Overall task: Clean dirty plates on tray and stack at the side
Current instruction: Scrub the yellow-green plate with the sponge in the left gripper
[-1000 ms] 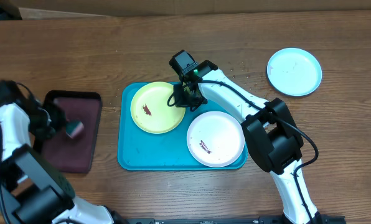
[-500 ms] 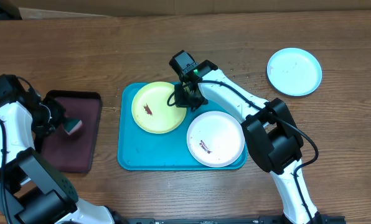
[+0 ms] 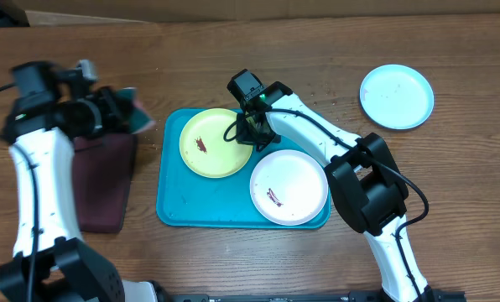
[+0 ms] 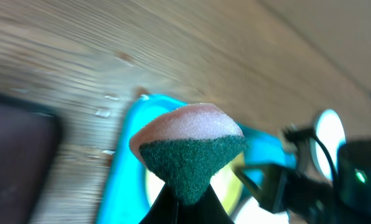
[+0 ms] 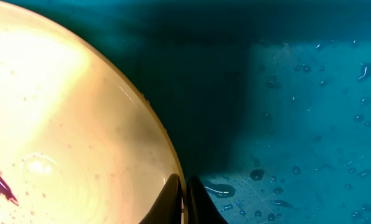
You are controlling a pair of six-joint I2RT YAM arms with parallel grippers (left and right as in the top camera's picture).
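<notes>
While the right jaws pinch the yellow-green plate (image 3: 223, 158) on the tray (image 3: 208, 204), the left jaws, gripping the sponge (image 4: 192, 146), should scrub its smear (image 3: 201, 146) flat

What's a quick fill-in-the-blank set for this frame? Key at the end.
1. The sponge is held by the ____ gripper.
2. The right gripper pinches the rim of a plate coloured ____.
3. The tray carries ____ plates.
4. The lone plate off the tray is light ____.
Missing words: left; yellow-green; two; blue.
</notes>
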